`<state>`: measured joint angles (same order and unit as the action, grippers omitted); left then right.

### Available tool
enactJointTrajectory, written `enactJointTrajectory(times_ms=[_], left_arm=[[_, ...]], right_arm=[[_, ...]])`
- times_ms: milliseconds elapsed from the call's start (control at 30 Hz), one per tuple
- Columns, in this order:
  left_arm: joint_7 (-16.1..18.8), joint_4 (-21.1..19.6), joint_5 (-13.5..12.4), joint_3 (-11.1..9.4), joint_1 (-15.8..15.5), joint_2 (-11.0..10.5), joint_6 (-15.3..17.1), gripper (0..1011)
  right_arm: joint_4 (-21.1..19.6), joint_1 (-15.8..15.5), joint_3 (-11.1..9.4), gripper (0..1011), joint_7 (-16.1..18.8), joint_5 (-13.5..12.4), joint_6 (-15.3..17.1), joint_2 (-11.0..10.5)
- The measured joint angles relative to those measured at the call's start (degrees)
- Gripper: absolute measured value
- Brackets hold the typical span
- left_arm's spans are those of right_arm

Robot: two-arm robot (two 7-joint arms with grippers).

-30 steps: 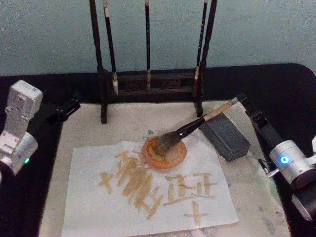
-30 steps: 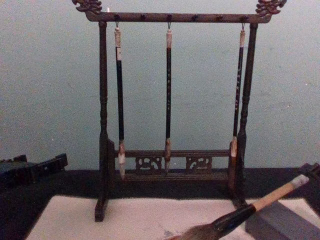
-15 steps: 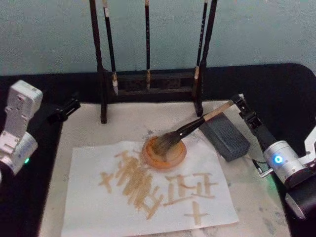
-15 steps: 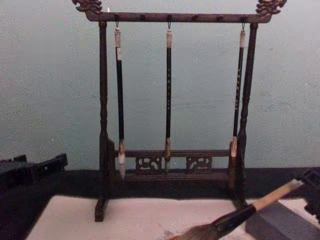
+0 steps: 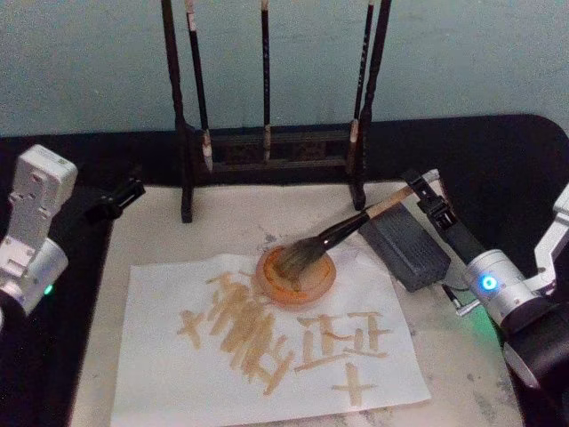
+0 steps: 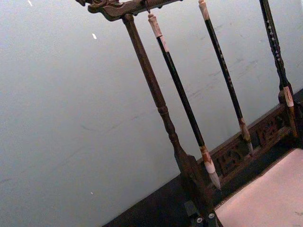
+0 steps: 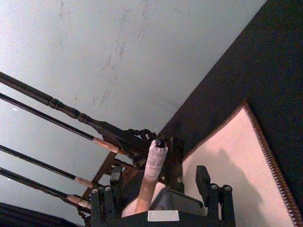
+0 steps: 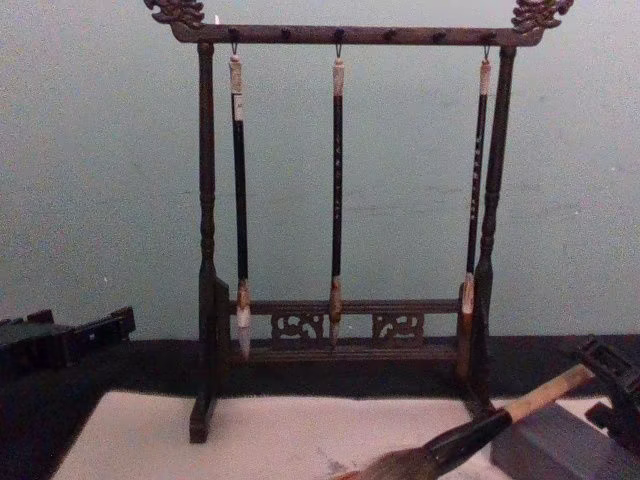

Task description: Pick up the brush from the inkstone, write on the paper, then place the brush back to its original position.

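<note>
Right gripper (image 5: 420,185) sits just past the far end of the inkstone (image 5: 409,245), its fingers (image 7: 105,201) spread apart on either side of the brush's whitish end cap (image 7: 156,153). There is a gap on each side of the handle, so nothing is clamped. From that cap the brush (image 5: 347,229) slopes down across the inkstone's far left edge, with its tan handle leaning on the block.

Its bushy bristles lie inside a shallow round orange dish (image 5: 313,289) just left of the inkstone. The dish stands on the paper (image 5: 178,374), a white sheet covered in tan strokes that spreads left of the inkstone and nearer the robot. The inkstone rests on a pale mat (image 5: 462,356).

Beyond the inkstone and to its left stands a dark wooden rack (image 8: 340,35) with three slim brushes (image 8: 337,190) hanging from it. Well to the left of the inkstone, off the mat's far corner, the left gripper (image 5: 120,196) is parked.
</note>
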<state>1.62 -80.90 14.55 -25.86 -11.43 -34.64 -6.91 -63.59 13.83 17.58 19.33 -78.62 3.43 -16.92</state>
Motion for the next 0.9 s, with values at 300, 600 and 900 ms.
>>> enactJointTrajectory(times_ms=[300,600,900], left_arm=[[0.0,0.0,0.0,0.0,0.0,0.0,0.0,1002],[0.0,0.0,0.0,0.0,0.0,0.0,0.0,1002],[0.0,0.0,0.0,0.0,0.0,0.0,0.0,1002]], right_arm=[[0.6,1.1,1.1,1002,0.1,0.0,0.4,0.1],[0.8,1.3,1.3,1001,0.3,0.1,0.6,0.0],[0.7,1.2,1.2,867,0.3,0.2,0.5,0.0]])
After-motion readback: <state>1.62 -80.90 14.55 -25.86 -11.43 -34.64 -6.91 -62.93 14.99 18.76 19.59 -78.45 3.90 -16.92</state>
